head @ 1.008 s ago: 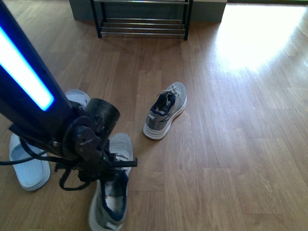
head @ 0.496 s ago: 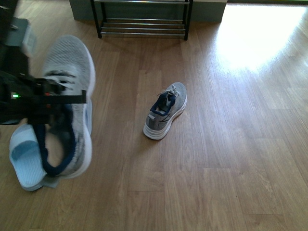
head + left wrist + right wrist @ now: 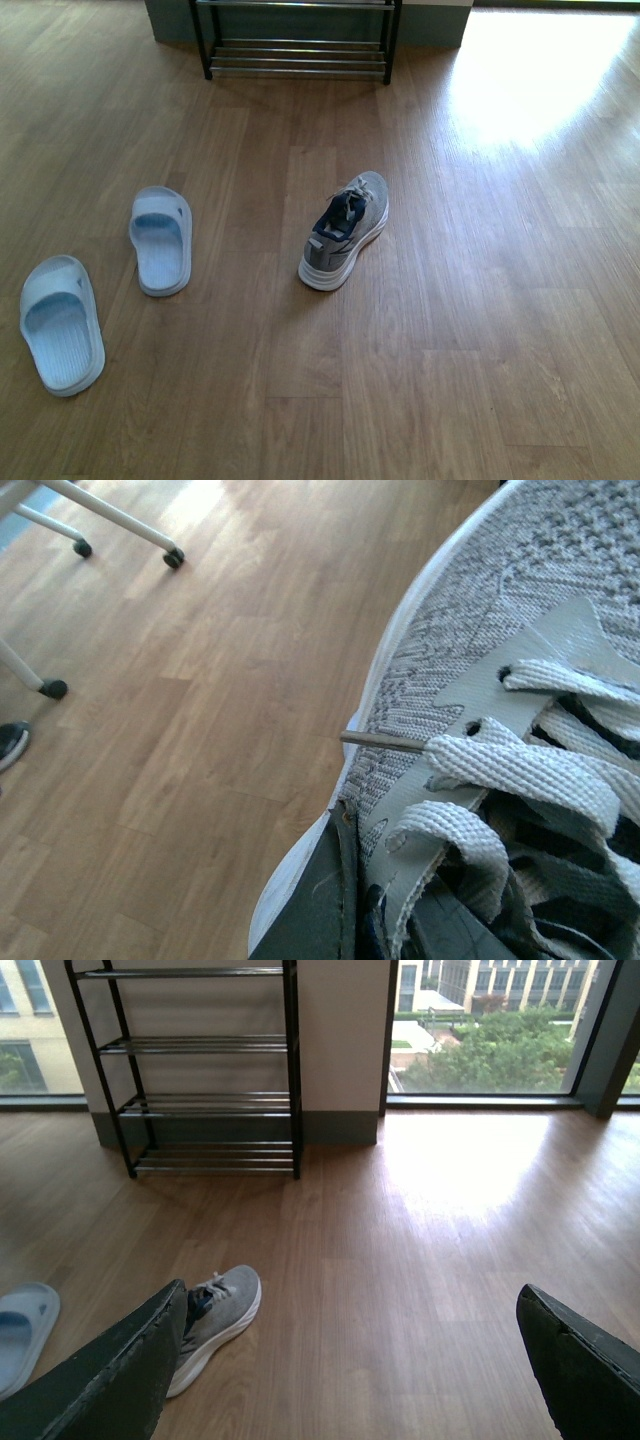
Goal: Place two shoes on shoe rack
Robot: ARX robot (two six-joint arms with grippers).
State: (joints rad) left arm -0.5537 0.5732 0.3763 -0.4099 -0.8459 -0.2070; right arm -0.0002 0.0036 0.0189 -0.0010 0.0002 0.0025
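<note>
Gone from the front view since half a second ago: the left arm and the lifted sneaker, with both sandals now in plain sight. Wood floor all round, sunlit at far right. At the far edge, against the wall, the shoe rack, with black side frames and thin silver bars. Filling the left wrist view, the lifted sneaker, grey knit with white laces, raised above the floor; left tool clamped on it by the tongue, one dark finger along the inner side. Mid-floor, the other sneaker, upright on its sole, toe towards the rack and well short of it. To its left, one sandal; nearer and further left, a second sandal, both sole down, apart from each other. Right tool spread wide above the floor, fingers well apart.
</note>
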